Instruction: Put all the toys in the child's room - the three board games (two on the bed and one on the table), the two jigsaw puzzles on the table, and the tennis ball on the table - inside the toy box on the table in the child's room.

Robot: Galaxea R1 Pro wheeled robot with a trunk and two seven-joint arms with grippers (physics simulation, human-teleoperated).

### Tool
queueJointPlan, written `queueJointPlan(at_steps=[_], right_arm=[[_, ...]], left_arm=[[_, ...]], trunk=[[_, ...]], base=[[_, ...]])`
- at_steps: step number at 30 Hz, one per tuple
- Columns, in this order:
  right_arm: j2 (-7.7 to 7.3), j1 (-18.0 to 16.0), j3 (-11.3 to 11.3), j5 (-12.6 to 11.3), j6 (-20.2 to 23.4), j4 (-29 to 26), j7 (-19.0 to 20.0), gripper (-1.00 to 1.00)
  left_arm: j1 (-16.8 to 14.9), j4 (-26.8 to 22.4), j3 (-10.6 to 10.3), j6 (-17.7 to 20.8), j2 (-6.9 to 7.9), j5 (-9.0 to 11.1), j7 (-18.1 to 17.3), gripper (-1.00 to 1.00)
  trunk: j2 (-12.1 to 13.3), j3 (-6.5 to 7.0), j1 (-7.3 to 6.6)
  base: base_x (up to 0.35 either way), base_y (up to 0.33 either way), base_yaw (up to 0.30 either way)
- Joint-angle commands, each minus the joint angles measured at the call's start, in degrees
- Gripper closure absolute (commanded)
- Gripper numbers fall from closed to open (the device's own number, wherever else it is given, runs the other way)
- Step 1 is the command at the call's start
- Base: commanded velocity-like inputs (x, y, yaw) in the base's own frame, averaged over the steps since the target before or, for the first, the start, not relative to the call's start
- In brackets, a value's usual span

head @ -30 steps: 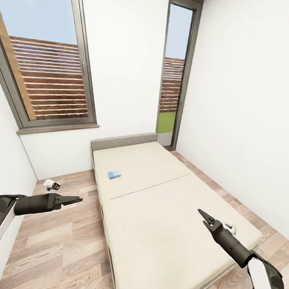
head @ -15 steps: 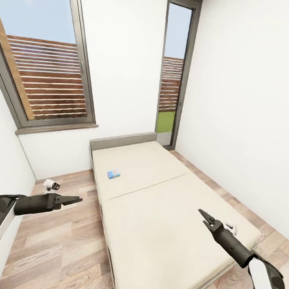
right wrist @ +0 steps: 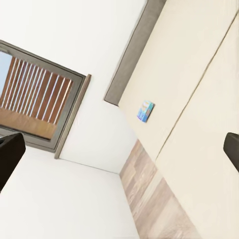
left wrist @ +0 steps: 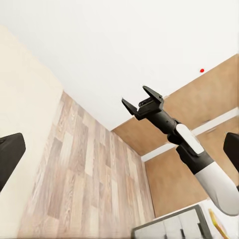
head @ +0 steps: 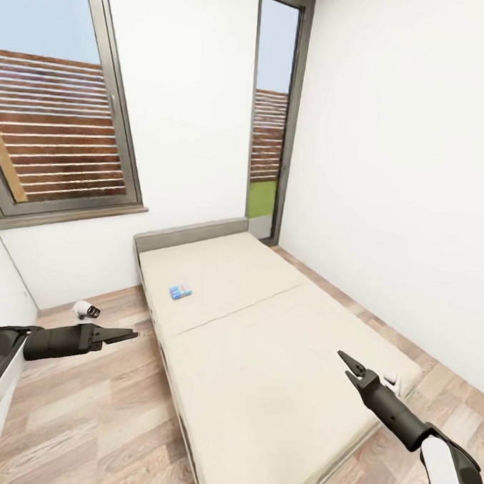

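A white-walled room with a plank floor (head: 88, 412) and dark-framed window (head: 61, 152): a small blue board game (head: 180, 291) lies on the far mattress half of the bed (head: 262, 386), near the headboard (head: 191, 233). The left end effector (head: 125, 334) hangs over the floor, fingers spread apart; the right end effector (head: 349, 364), slightly spread and empty, hangs over the bed's near half

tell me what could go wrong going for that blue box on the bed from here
The small blue board game lies on the far half of the bed, near the headboard, well beyond both grippers, so a reach from here likely falls short. It also lies flat on the soft mattress, so the open right gripper may struggle to get under an edge.
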Motion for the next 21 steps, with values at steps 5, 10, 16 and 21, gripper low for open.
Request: queueJointPlan(at_steps=[5,10,16,21], right_arm=[[0.07,-0.07,-0.11,-0.16,0.42,0.03,0.03,-1.00],[0.08,-0.07,-0.12,-0.16,0.42,0.01,-0.01,-1.00],[0.05,-0.07,-0.12,-0.16,0.42,0.00,-0.02,-1.00],[0.02,-0.07,-0.12,-0.16,0.42,0.04,0.00,-1.00]], left_arm=[[-0.03,-0.01,0.02,0.61,0.03,0.04,-0.20,-1.00],[-0.03,-0.01,0.03,0.61,0.03,0.05,-0.20,-1.00],[-0.03,-0.01,0.03,0.61,0.03,0.05,-0.20,-1.00],[-0.03,-0.01,0.03,0.61,0.03,0.05,-0.20,-1.00]], trunk=[[-0.13,-0.41,0.03],[-0.13,-0.70,0.03],[-0.13,-1.04,0.03],[-0.13,-1.32,0.03]], base=[[0.000,0.239,-0.207],[0.000,0.251,-0.207],[0.000,0.257,-0.207],[0.000,0.258,-0.207]])
